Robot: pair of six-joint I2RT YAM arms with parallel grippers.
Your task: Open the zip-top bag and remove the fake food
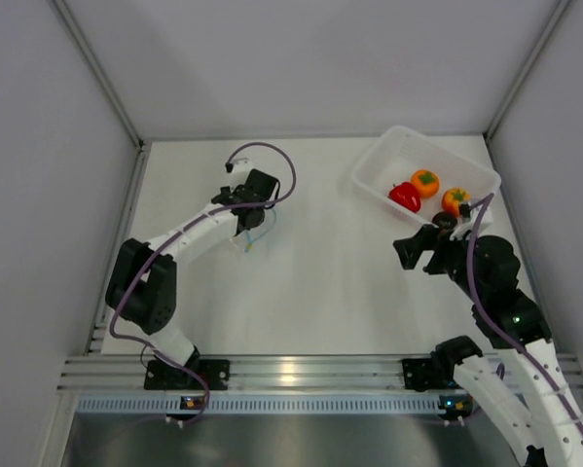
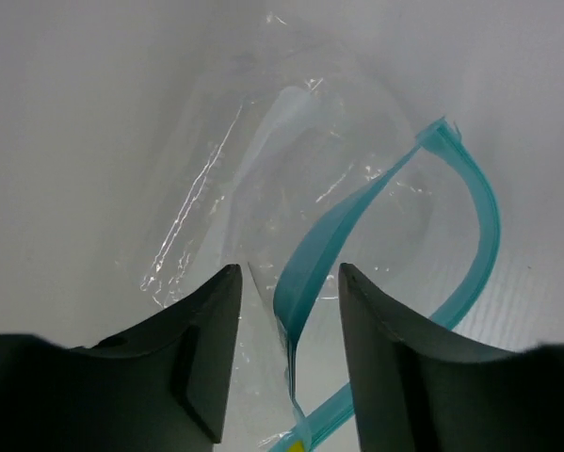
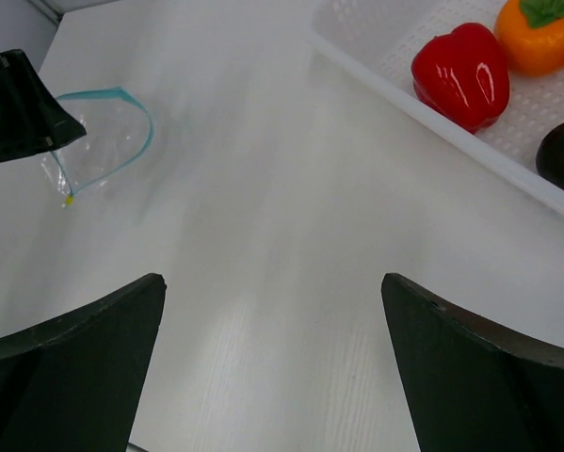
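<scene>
The zip-top bag (image 2: pixel 263 169) lies on the white table under my left gripper (image 2: pixel 289 292). Its light-blue zip strip (image 2: pixel 338 235) gapes in a loop, and no food shows inside. One length of strip and film stands between the left jaws, which are apart with a gap on each side. From above, the bag (image 1: pixel 252 241) sits just below the left gripper (image 1: pixel 244 226). The fake food lies in the white tray (image 1: pixel 379 161): a red pepper (image 1: pixel 404 197), two orange fruits (image 1: pixel 425 182) (image 1: pixel 455 200) and a dark piece (image 1: pixel 444 221). My right gripper (image 3: pixel 272 292) is wide open over bare table, beside the tray.
Grey walls close the table in at the left, back and right. The tray's rim (image 3: pixel 404 94) runs diagonally just beyond the right gripper (image 1: pixel 415 253). A purple cable loops above the left wrist. An aluminium rail spans the near edge by both arm bases.
</scene>
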